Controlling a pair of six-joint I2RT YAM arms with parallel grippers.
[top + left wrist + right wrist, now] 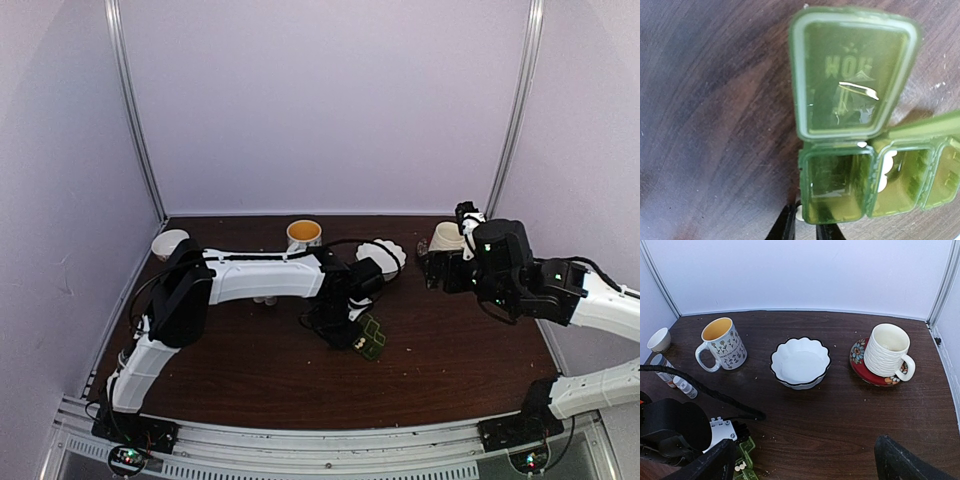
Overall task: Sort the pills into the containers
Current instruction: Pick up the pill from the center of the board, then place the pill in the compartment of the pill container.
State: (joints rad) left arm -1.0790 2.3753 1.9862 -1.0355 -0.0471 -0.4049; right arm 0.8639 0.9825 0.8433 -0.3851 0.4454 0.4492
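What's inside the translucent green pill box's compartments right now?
The translucent green pill box has its end lid flipped open; that compartment looks empty. The next compartment holds white pills. The third runs off frame, so its contents cannot be seen.

Pale lilac walls [330, 100] with metal corner rails [135, 110] enclose a dark wooden desk [450, 360] under soft, even light.

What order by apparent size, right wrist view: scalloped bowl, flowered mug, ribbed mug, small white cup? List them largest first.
1. scalloped bowl, the widest.
2. flowered mug and ribbed mug: they look about alike, so not ranked.
3. small white cup, clearly smallest, and farther back than the mugs.
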